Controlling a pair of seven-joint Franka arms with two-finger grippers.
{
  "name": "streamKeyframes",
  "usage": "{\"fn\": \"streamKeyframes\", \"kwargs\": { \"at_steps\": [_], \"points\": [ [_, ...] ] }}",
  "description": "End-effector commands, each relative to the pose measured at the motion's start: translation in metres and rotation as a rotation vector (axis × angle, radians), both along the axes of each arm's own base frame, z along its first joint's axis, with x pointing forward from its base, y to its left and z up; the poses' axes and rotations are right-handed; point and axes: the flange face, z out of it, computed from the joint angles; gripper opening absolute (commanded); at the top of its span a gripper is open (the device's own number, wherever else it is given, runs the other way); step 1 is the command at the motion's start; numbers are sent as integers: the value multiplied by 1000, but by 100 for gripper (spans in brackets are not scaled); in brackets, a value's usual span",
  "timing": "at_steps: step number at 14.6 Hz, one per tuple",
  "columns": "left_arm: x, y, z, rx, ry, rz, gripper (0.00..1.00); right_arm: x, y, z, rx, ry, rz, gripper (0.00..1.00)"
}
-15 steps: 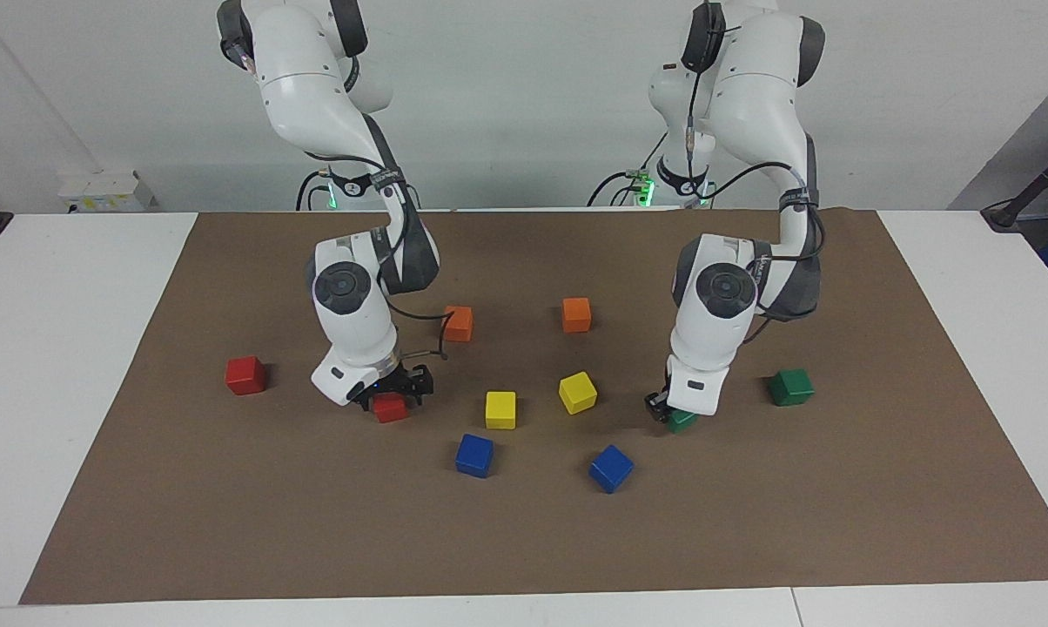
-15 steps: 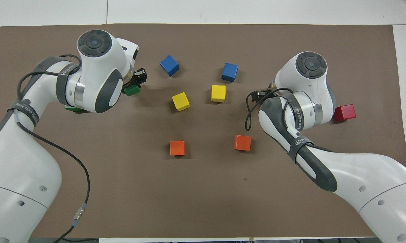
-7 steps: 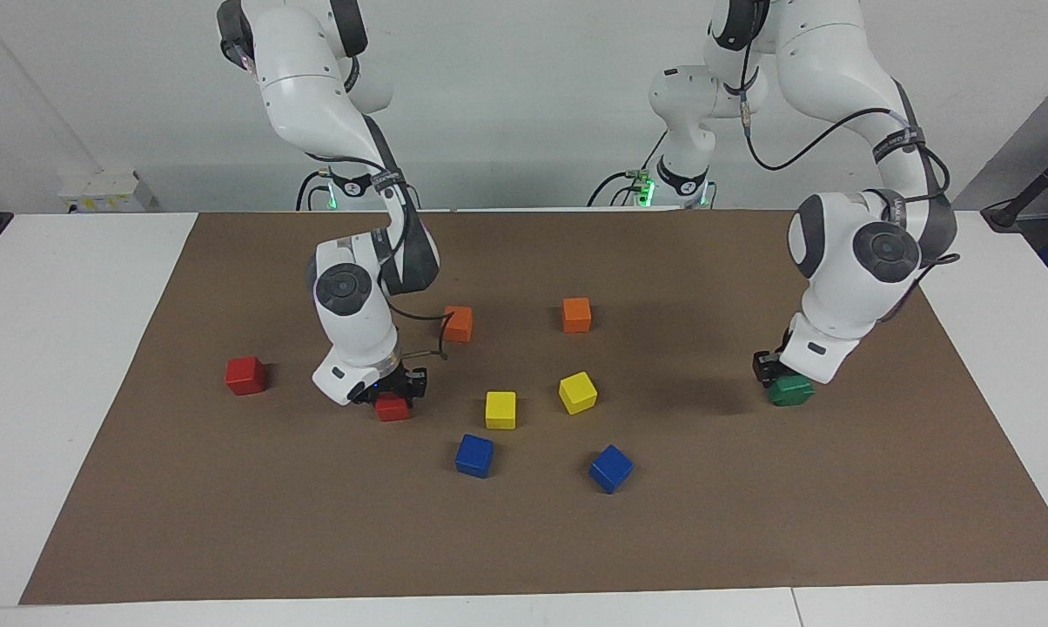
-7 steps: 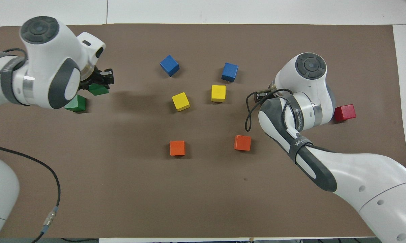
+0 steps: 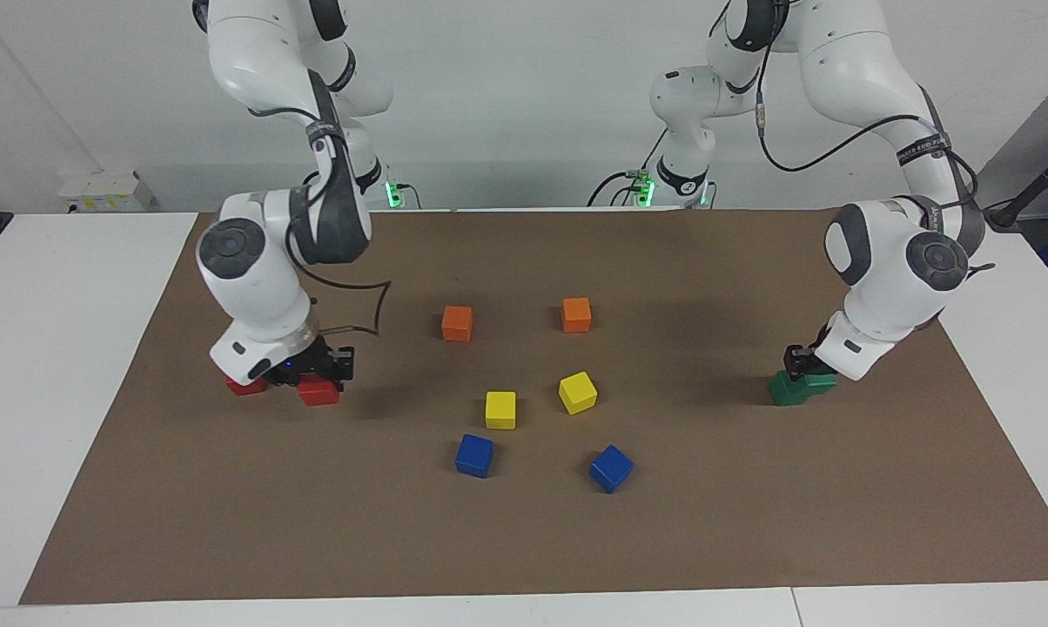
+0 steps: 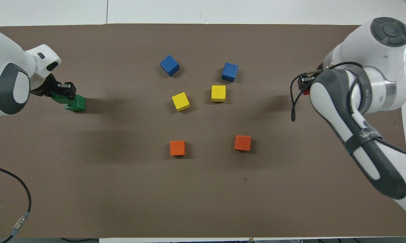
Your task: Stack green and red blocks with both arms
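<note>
My right gripper (image 5: 317,376) is shut on a red block (image 5: 318,392), held well above the mat, still short of the second red block (image 5: 242,387), which the wrist mostly hides. In the overhead view only a red sliver (image 6: 305,92) shows under the right gripper (image 6: 304,85). My left gripper (image 5: 806,373) is shut on a green block (image 5: 818,380), which hangs against the upper edge of the second green block (image 5: 785,393). From overhead the held green block (image 6: 59,98) overlaps the resting one (image 6: 77,103) beneath the left gripper (image 6: 63,91). Whether the two touch I cannot tell.
On the brown mat (image 5: 524,540) between the arms lie two orange blocks (image 5: 457,323) (image 5: 576,314), two yellow blocks (image 5: 500,409) (image 5: 578,392) and two blue blocks (image 5: 474,455) (image 5: 611,468). The mat's side edges lie close to both pairs of blocks.
The right gripper shut on the red block and is carrying it toward the other red block. The left arm swung its green block outward to the second green block.
</note>
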Motion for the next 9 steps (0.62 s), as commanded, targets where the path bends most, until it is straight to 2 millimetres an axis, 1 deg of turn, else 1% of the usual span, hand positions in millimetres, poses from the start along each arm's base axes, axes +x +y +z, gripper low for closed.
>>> {"fn": "streamKeyframes", "kwargs": {
  "at_steps": [1,2,3,5,7,9],
  "points": [
    [-11,6,5,-25,-23,0,0,-24,-33,31,-5,19,27,0],
    [-11,7,4,-27,-21,-13,0,-32,-45,36,-5,25,31,0],
    [-11,6,3,-27,-17,-30,0,-41,-62,37,-4,32,38,0],
    [-12,13,3,-27,-14,-23,0,-55,-91,31,1,45,57,0],
    [-12,17,3,-28,-16,-16,0,-65,-115,19,5,37,86,0],
    [-13,17,-1,-46,-9,-3,0,-71,-131,1,3,12,83,0]
  ]
}}
